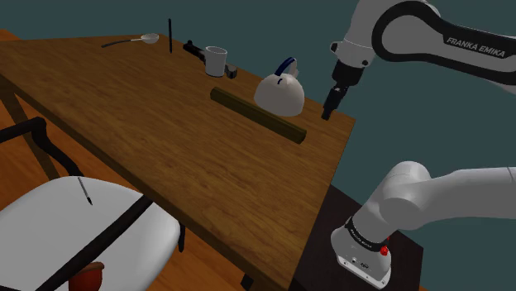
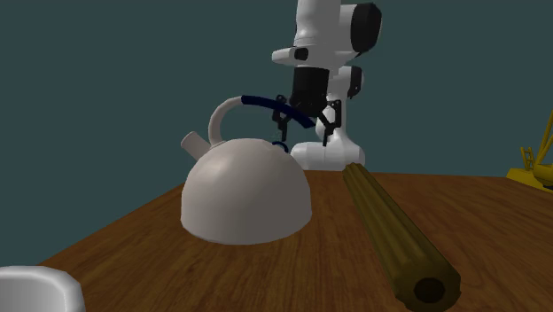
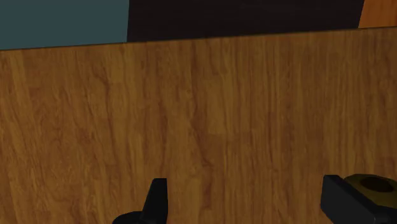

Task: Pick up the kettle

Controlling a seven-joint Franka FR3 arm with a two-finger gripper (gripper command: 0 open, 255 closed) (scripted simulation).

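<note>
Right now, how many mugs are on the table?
1. The white mug stands near the table's far edge, to the shoulder view's left of the kettle, with a small dark thing beside it. None seems hidden.

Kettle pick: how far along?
Done: nothing lifted; the white dome-shaped kettle with dark blue handle sits on the wooden table. In hand: black two-finger gripper open, hovering beside it over bare wood. Left: move onto the kettle, close, lift.

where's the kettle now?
The kettle sits on the table, shoulder view's right part, just beyond the long rod, between the mug and the gripper.
</note>
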